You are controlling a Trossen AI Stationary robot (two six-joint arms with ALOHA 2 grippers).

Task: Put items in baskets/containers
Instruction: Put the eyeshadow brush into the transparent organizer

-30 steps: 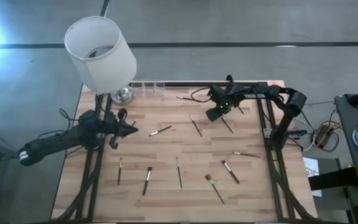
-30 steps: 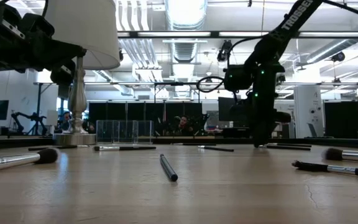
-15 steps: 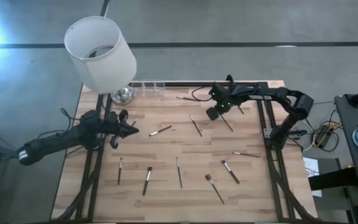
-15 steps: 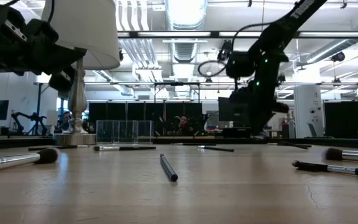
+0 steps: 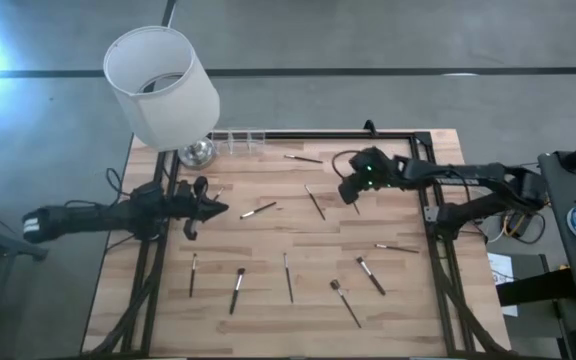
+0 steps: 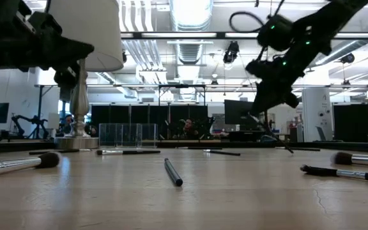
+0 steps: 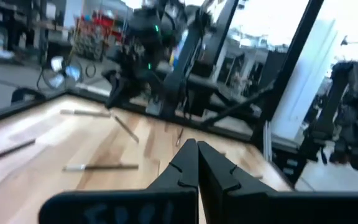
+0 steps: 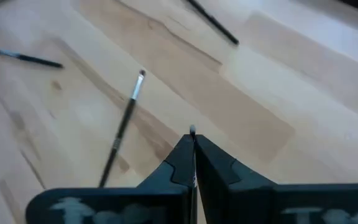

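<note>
Since a second ago the right claw [image 5: 349,194] has risen off the table [image 5: 268,250] and its jaws have closed. They now pinch a brush [image 8: 192,131] near one end, and the rest hangs slanting below (seen in the low view). With so short a hold, the brush may swing or slip out on the way across. The holder [image 5: 246,139] stands at the far edge, well apart, just beside the lamp [image 5: 160,85]. A tilted brush could catch a compartment rim or push the light holder over, and the arm could brush the shade. The left claw [image 5: 208,208], shut and empty, waits at the left side
</note>
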